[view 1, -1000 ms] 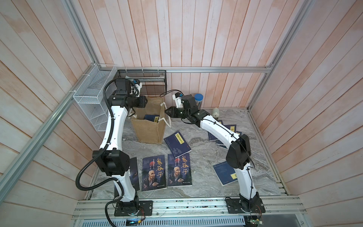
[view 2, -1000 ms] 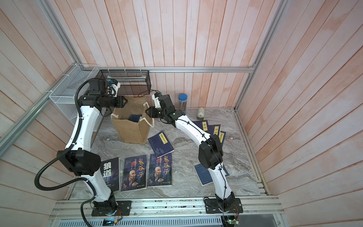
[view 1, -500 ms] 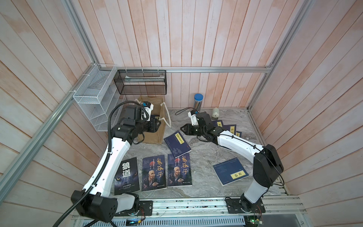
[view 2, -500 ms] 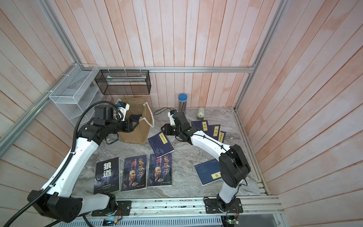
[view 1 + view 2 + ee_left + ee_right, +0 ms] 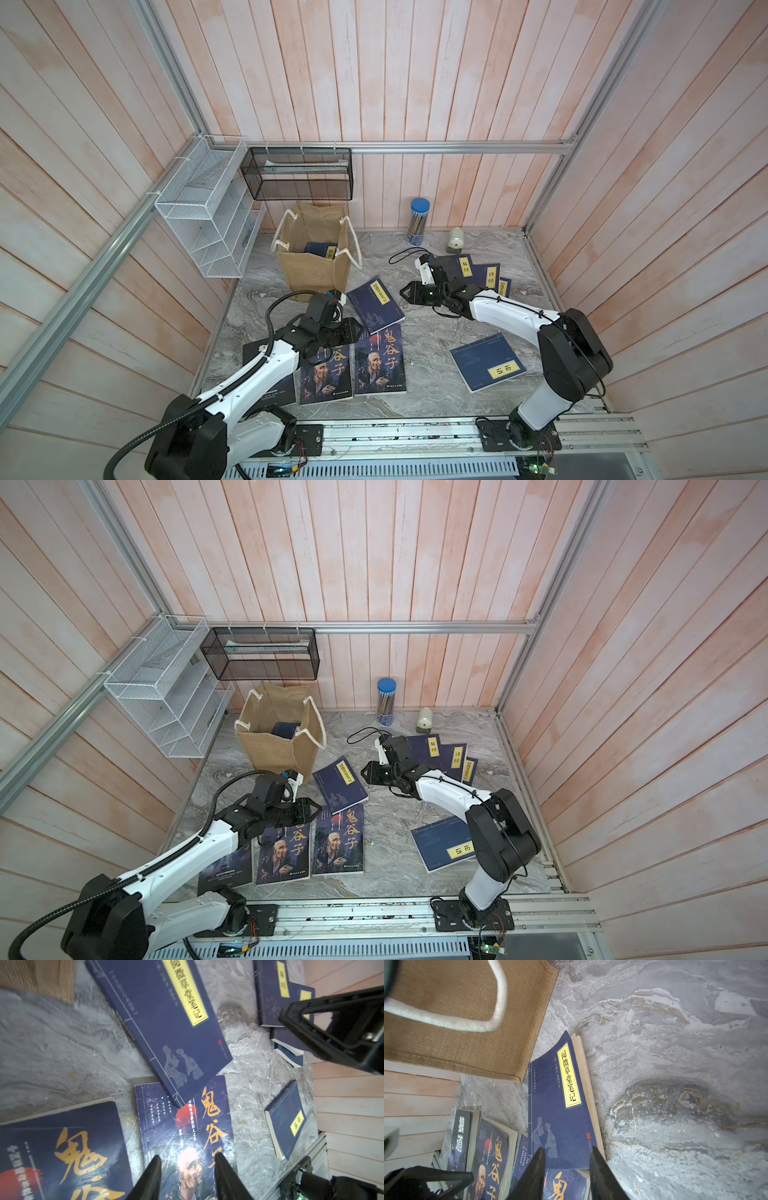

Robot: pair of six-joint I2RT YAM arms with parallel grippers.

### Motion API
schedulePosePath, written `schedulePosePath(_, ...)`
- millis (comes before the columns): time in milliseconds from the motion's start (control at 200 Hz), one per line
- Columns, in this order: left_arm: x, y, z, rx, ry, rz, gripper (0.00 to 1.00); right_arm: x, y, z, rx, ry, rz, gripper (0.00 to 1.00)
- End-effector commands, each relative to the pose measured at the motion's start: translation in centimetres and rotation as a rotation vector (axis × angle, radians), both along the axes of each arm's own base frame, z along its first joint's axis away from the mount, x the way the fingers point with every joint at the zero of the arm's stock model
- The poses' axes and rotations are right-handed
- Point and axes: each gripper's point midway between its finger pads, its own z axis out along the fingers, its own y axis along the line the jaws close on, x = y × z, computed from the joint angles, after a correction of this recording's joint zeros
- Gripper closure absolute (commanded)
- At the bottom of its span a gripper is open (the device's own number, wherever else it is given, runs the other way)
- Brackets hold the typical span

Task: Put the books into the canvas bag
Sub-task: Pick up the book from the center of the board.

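Grey marbled desk (image 5: 436,328), pink plank walls (image 5: 374,83), books (image 5: 376,309) scattered flat, canvas bag (image 5: 313,270) upright at back. Left end effector (image 5: 187,1155) and right end effector (image 5: 566,1148) part-open, empty.

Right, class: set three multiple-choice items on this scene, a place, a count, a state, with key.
1. The canvas bag stands: A) below the black mesh basket B) at the front edge C) far right
2. Portrait-cover books lying flat: A) one B) two C) four
3. The left gripper is: A) shut on a book B) holding a handle C) open, empty
Key: A, basket hangs above it; B, two side by side; C, fingers apart, nothing between.
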Motion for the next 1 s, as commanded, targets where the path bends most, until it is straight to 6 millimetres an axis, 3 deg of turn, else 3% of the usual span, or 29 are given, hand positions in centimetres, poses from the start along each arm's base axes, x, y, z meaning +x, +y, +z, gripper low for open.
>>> schedulePosePath(0,2.3,-2.1,0.6,-0.124,-0.036,0.024,0.55,0.9,0.1,-1.7,-0.014,0.022,0.022,0.61)
schedulePosePath(145,3.3,-2.9,-2.0,-0.142,0.065,0.061,0.55,2.0,0.7,-2.8,-0.002,0.048,0.034,0.61)
schedulePosePath(310,4.1,-3.2,-3.7,-0.154,0.110,0.103,0.55,2.4,1.4,-3.7,0.004,0.068,0.054,0.61)
schedulePosePath(660,3.5,-3.1,-6.6,-0.259,0.190,0.192,0.53,0.7,2.2,-8.3,0.010,0.169,0.080,0.62)
schedulePosePath(995,4.1,-4.6,-5.4,-0.376,0.185,0.174,0.52,-2.1,2.3,-9.9,-0.017,0.227,0.127,0.76)
